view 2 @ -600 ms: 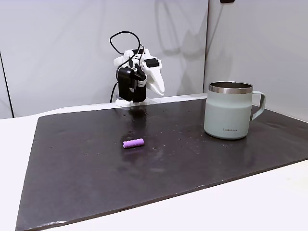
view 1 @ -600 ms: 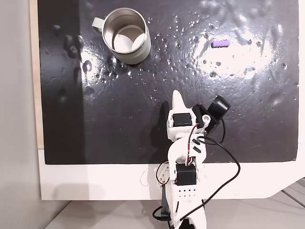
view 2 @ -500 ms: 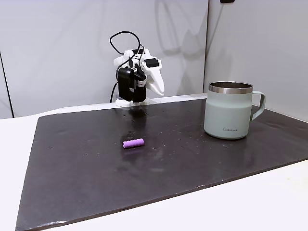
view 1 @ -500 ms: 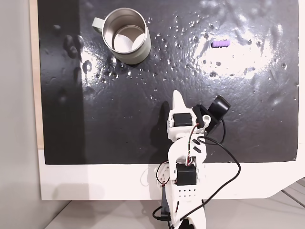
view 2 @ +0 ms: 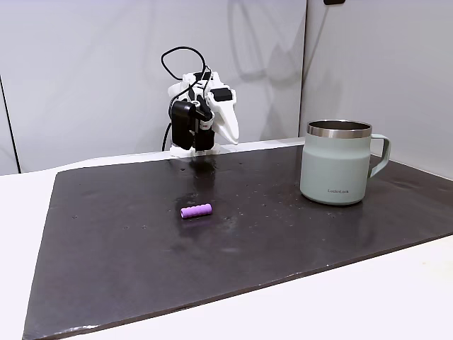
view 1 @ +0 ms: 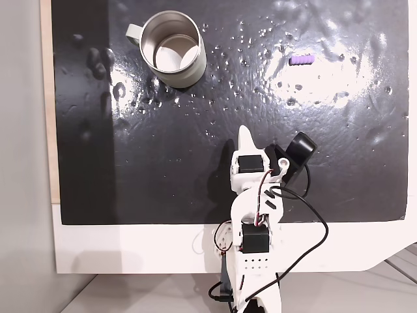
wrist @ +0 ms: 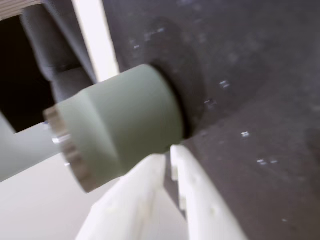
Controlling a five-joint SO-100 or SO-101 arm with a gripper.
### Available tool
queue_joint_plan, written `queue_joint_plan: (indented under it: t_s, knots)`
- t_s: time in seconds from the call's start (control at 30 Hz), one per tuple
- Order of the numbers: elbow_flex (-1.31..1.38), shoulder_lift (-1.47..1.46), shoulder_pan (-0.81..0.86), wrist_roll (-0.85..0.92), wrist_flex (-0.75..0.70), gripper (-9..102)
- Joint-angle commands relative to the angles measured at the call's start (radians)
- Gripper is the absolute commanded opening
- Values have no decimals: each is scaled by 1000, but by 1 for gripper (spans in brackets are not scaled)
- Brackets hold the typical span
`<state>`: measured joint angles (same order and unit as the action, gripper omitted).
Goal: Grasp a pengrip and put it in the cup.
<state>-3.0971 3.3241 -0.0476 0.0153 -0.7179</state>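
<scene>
The pengrip (view 1: pixel 301 59), a tiny purple ribbed cylinder, lies on its side on the black mat, at the far right in a fixed view from above. In the low fixed view the pengrip (view 2: pixel 196 210) sits mid-mat. The cup (view 1: pixel 172 49) stands upright at the far left, its handle pointing left; its pale green wall (view 2: pixel 335 170) shows from the side and the cup (wrist: pixel 125 127) looms in the wrist view. My gripper (view 1: pixel 244 134) is shut with nothing in it, folded back near the arm's base, far from both. Its white fingertips (wrist: pixel 169 151) sit close together.
The black mat (view 1: pixel 163 169) has a glossy, bumpy surface and lies on a white table (view 1: pixel 130 248). A wooden strip (view 1: pixel 45 98) runs along the mat's left side. The arm's base and black cables (view 1: pixel 306 241) stand at the table's near edge.
The arm has shifted only slightly: the wrist and its camera have turned a little. Cup and pengrip have not moved.
</scene>
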Motion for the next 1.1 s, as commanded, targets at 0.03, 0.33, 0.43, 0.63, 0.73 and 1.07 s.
queue_joint_plan:
  t_s: [0.03, 0.33, 0.43, 0.63, 0.73, 1.07]
  knots:
    - [202, -46, 18, 64, -84, 0]
    - [775, -568, 77, 115, -244, 1]
    - [983, -727, 94, 109, -324, 3]
    - [1373, -1052, 138, 72, -495, 14]
    - [1562, -1209, 170, 55, -597, 22]
    - [2075, -1678, 272, 74, -859, 25]
